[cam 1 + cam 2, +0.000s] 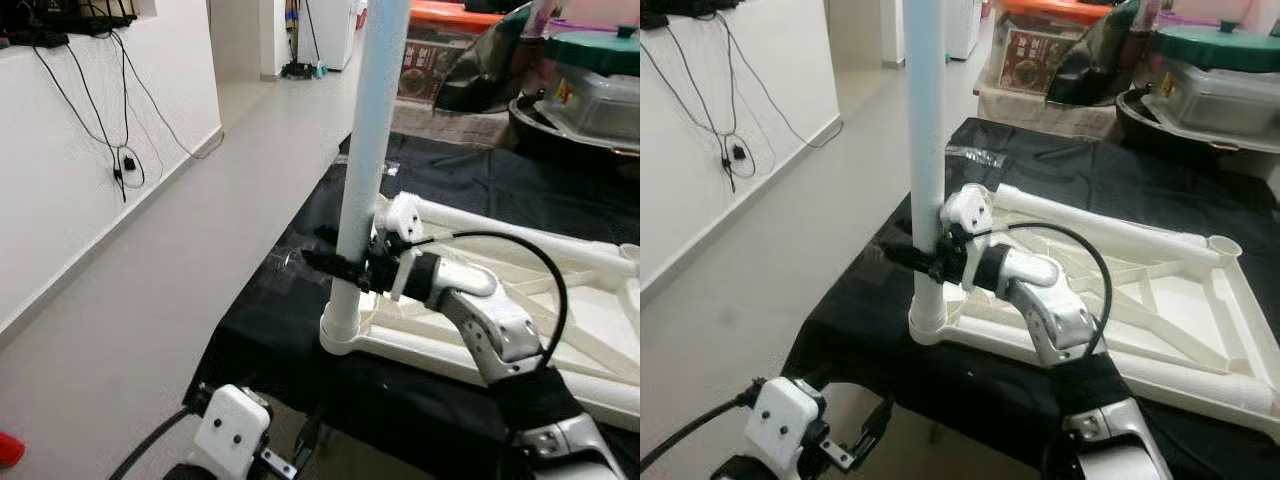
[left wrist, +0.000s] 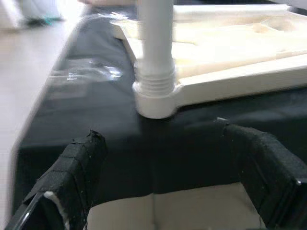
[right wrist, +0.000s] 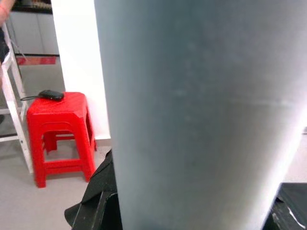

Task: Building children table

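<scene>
One table leg (image 1: 368,150) upright in tabletop (image 1: 1160,300) corner socket | right gripper (image 1: 345,265) clasps leg | left gripper (image 2: 163,191) wide.

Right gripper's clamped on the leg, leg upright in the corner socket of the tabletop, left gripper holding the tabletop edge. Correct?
Not quite: the left gripper is open, holding nothing, short of the tabletop, as the left wrist view shows. The rest stands: the right gripper is clamped on the leg, upright in the corner socket.

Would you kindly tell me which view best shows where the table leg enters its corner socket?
Left wrist view: the table leg meets its corner socket close up, threads visible. Both eye views show it smaller; the right wrist view sees just blank leg.
</scene>
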Tool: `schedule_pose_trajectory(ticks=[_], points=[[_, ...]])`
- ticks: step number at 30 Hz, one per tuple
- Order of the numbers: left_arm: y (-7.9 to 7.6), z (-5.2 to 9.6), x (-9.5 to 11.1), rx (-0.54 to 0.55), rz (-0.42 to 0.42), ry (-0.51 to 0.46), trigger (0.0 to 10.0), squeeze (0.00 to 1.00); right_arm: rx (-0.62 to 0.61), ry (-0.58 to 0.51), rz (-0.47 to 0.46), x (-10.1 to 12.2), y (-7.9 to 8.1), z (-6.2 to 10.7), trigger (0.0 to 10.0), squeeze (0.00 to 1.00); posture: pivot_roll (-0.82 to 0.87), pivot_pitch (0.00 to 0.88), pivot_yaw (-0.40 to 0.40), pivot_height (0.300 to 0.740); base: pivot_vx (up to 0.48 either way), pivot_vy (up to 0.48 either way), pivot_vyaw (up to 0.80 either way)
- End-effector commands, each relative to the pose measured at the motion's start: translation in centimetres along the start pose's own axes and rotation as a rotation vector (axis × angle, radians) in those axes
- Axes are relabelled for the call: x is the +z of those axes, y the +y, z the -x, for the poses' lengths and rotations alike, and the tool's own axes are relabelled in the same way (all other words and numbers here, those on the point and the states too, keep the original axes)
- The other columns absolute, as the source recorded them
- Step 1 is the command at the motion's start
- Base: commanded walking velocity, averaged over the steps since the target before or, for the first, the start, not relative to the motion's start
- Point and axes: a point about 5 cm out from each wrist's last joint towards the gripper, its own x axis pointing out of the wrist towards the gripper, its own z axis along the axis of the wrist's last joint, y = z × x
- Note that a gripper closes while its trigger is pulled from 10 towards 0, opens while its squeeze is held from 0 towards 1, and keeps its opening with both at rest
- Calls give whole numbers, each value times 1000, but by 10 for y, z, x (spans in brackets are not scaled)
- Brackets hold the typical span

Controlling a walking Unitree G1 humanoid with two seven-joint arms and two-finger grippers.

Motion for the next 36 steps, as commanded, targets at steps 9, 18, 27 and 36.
schedule_pose_trajectory(ticks=[9,18,27,36], points=[[-2,0,-3,1,8,21,10000,0,-393,66,-164,-28,-24,-14,10000,0,138,160,-88,740,0,0,0],[0,2,-3,11,3,21,10000,0,-458,80,-181,-32,-26,-16,10000,0,141,158,-86,740,0,0,0],[1,-2,-2,8,-1,12,10000,0,-679,144,-173,-41,-30,-15,10000,0,134,146,-82,740,0,0,0],[2,-4,-2,11,-5,9,10000,0,-932,189,-109,-41,-33,-11,10000,0,135,137,-84,740,0,0,0]])
